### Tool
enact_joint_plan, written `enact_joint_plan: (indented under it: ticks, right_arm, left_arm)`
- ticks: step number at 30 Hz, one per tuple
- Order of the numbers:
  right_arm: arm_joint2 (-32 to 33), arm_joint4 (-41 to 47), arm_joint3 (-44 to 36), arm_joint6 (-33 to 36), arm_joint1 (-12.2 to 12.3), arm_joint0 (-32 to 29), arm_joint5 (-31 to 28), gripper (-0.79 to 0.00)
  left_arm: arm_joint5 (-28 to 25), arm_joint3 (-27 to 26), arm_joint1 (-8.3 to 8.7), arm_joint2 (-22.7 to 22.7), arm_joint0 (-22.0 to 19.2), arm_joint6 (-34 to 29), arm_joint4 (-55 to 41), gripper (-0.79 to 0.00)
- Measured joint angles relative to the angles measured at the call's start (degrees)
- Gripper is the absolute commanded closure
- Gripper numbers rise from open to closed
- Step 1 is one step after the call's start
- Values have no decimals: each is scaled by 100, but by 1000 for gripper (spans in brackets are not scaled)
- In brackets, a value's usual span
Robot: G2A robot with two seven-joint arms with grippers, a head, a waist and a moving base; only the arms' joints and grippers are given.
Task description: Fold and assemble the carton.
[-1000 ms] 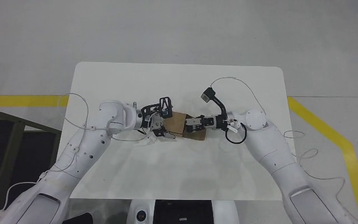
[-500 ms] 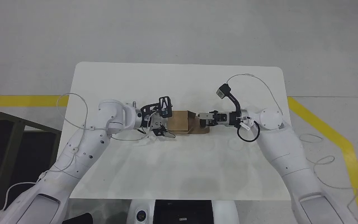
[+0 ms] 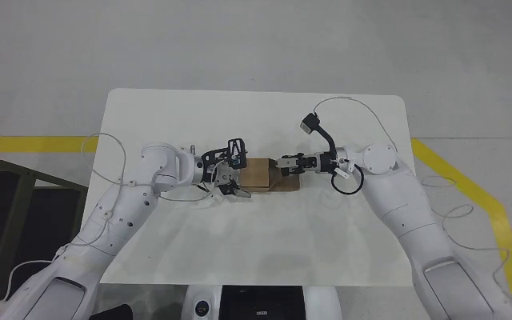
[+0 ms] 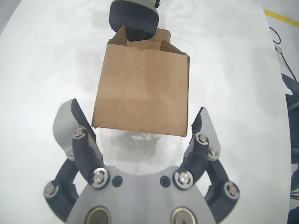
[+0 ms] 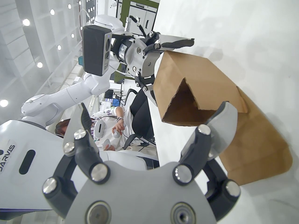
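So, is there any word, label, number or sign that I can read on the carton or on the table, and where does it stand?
On the carton: none. The brown faces that show are plain, with no label, number or sign.
On the table: none. Its white top bears no print.
The face on which the carton lies is hidden, so print there cannot be ruled out.

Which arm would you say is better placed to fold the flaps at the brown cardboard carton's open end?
Right, probably: the right gripper sits at the flapped open end of the brown cardboard carton, while the open left gripper faces the opposite end.
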Motion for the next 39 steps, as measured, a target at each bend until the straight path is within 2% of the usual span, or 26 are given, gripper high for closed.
enact_joint_plan:
  ticks: [14, 23, 39]
  right_arm:
    - [-652, 271, -47, 254, 49, 190, 253, -785]
    - [-739, 718, 198, 22, 0, 23, 22, -785]
    - [-785, 658, -132, -160, -69, -169, 125, -785]
  left_arm:
    - [-4, -10, 1, -17, -2, 10, 23, -785]
    - [24, -39, -4, -8, 11, 10, 26, -785]
    - [48, -66, -9, 1, 34, -1, 63, -785]
